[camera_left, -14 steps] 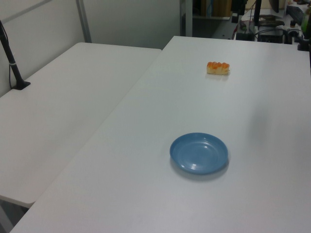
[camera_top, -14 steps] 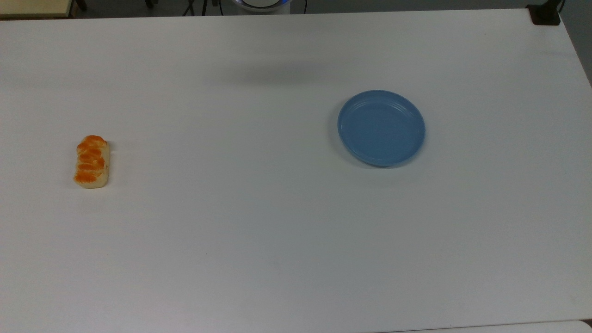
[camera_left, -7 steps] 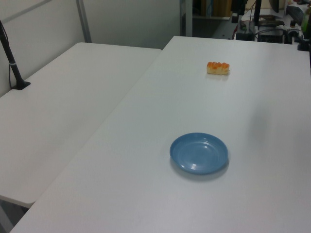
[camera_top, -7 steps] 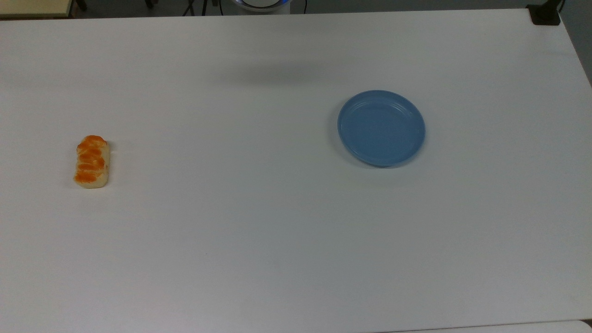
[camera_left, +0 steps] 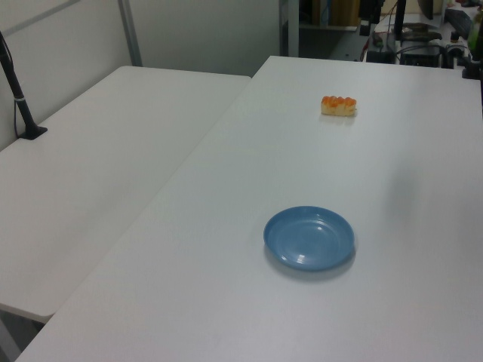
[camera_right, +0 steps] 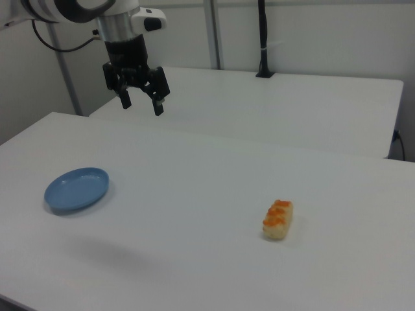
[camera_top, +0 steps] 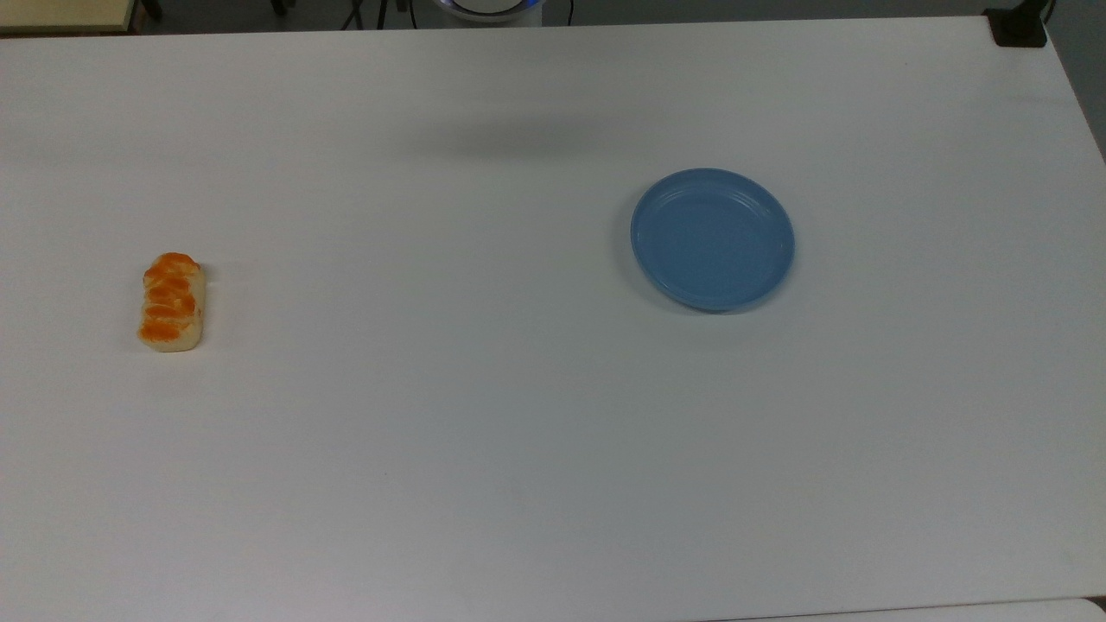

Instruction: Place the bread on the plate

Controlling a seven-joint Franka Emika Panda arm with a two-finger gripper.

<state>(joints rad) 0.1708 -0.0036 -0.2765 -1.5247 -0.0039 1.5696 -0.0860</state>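
Braided bun [camera_top: 172, 302] laid on counter [camera_top: 484, 415], well apart from blue plate [camera_top: 712, 239] | gripper [camera_right: 140, 105] raised, fingers spread, nothing held.

Even, bright overhead light – soft faint shadows on table [camera_top: 518, 415] – no glare

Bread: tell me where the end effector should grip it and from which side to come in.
Grip the bread across its short width, at the middle of its length, coming straight down from above. It lies flat on the white table, long and narrow, with bare surface all around, so the fingers can likely straddle its long sides. The end effector hangs open, high above the table and far from it.
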